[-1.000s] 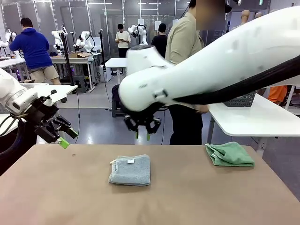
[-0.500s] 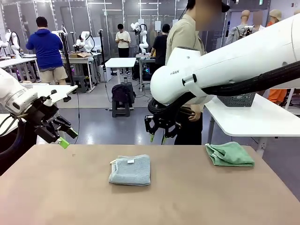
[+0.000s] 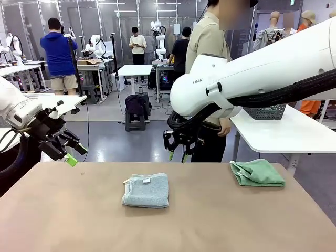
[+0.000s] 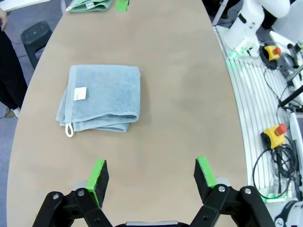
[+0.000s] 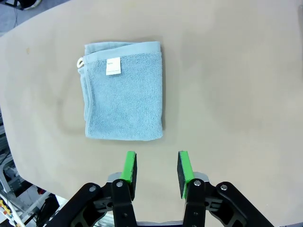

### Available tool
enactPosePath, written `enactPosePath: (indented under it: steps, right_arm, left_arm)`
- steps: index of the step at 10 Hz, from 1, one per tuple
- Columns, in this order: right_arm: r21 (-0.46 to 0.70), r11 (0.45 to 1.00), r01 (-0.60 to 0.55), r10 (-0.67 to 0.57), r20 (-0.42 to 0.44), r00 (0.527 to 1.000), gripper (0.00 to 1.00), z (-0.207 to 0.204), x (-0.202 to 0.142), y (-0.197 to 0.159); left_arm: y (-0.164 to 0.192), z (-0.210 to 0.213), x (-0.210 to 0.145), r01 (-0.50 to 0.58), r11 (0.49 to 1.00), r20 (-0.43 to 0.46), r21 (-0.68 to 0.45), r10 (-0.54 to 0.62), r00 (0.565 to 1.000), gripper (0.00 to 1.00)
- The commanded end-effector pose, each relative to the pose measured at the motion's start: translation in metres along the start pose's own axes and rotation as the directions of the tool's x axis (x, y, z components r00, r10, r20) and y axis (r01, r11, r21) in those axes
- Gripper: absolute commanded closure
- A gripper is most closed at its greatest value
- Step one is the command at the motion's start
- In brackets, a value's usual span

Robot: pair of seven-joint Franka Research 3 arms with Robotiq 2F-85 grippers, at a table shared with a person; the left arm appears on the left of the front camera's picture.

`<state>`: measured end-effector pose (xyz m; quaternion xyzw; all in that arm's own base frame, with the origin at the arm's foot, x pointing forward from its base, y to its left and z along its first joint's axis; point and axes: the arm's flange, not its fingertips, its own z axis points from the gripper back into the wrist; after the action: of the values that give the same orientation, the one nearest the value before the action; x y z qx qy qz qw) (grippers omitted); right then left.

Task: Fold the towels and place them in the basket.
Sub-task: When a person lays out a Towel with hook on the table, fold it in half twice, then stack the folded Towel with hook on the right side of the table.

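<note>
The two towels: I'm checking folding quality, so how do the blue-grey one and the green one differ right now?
The blue-grey towel lies mid-table as a neat, flat rectangle with a white label on top; the green towel sits at the table's far right edge, looser and more rumpled, its layers uneven. The blue-grey one also shows a small corner loop in the wrist views. Both lie folded on the table, untouched by either gripper.

Even, bright overhead light throughout, with soft faint shadows on the brown surface (image 3: pixel 79 210). Frames are sharp; both wrist views bow the surface's edges, and glare spots appear on the floor behind.
</note>
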<state>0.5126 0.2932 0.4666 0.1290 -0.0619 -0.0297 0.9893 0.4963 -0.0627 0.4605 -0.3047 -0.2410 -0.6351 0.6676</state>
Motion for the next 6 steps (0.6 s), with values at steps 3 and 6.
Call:
enactPosePath:
  steps: [3,6]
  right_arm:
    - [-0.004,1.0,0.018,-0.018,0.004,1.0,0.55,0.0001,0.0012,0.0022]
    - [-0.004,1.0,0.018,-0.018,0.004,1.0,0.55,0.0001,0.0012,0.0022]
  left_arm:
    - [-0.0014,0.0013,-0.0001,0.008,1.0,-0.008,0.0,-0.008,1.0,0.08]
    - [-0.0014,0.0013,-0.0001,0.008,1.0,-0.008,0.0,-0.008,1.0,0.08]
